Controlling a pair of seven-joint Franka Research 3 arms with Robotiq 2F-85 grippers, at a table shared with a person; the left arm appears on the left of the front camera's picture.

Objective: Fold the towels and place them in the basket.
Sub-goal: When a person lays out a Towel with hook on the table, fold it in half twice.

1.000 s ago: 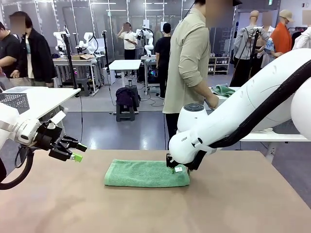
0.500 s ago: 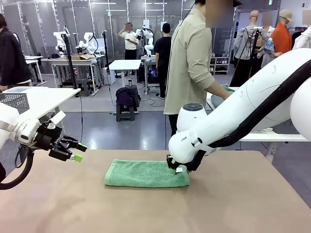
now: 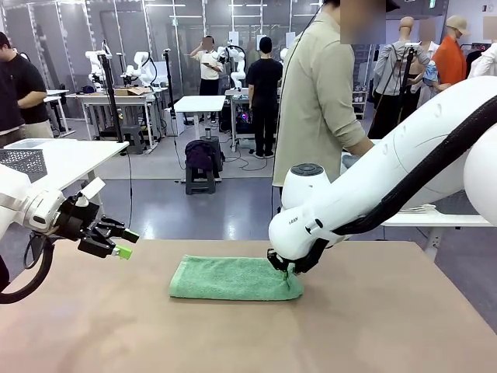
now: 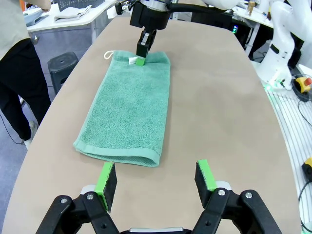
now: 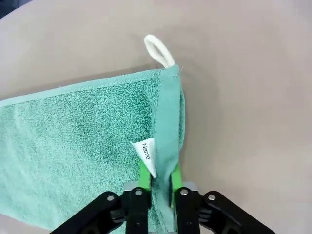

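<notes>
— Jaws of the right gripper (image 5: 159, 171): how do they stand?
— Drawn close, pinching the hem of the mint-green terry towel (image 5: 83, 126) at its short end; a small white label (image 5: 146, 152) printed "Name" sits just ahead of one fingertip; a white cord loop (image 5: 158, 50) sticks out of the corner farther ahead of the tips.
— And the cloth itself?
— Flat on the tan tabletop (image 3: 388, 326), folded into a long strip that runs away from those jaws toward the left gripper (image 4: 155, 175); its other short end lies just ahead of that gripper's tips, not touching.
— That one's jaws?
— Spread wide, nothing between them; held above the table.
— Anyone near?
— A person in a beige shirt (image 3: 318, 101) stands beyond the far edge, behind the right arm.
</notes>
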